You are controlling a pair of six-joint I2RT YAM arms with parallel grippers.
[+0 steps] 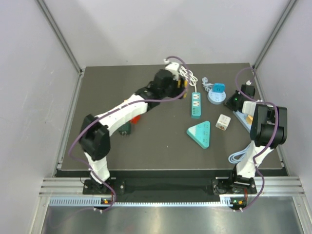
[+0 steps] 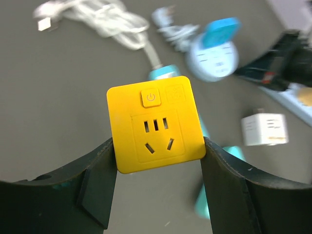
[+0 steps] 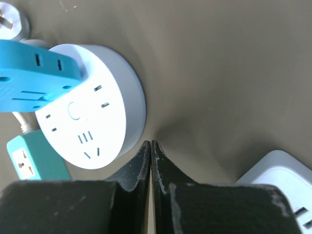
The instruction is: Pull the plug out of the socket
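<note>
Progress is looking well advanced on the left side: the left gripper (image 2: 158, 144) is pinching a yellow plug block (image 2: 155, 124) by its two flanks, one finger pressing on each side, with the block's switch and pin slots facing the wrist camera. The block is appearing to hang above the dark table (image 1: 161, 151), and the teal power strip (image 1: 195, 105) is lying below and just beyond the fingers, so the plug is probably already out of the socket; its underside is hidden, though, so whether the pins are fully clear cannot be told. What is likely remaining is carrying the block away and setting it down. The right gripper (image 3: 151, 146) is sitting low over the table with its fingers pressed together on nothing. Just to the left of its tips, a round white socket (image 3: 92, 122) is resting, with a blue plug (image 3: 34, 73) sitting on its far edge, so a second pull may be waiting there.
</note>
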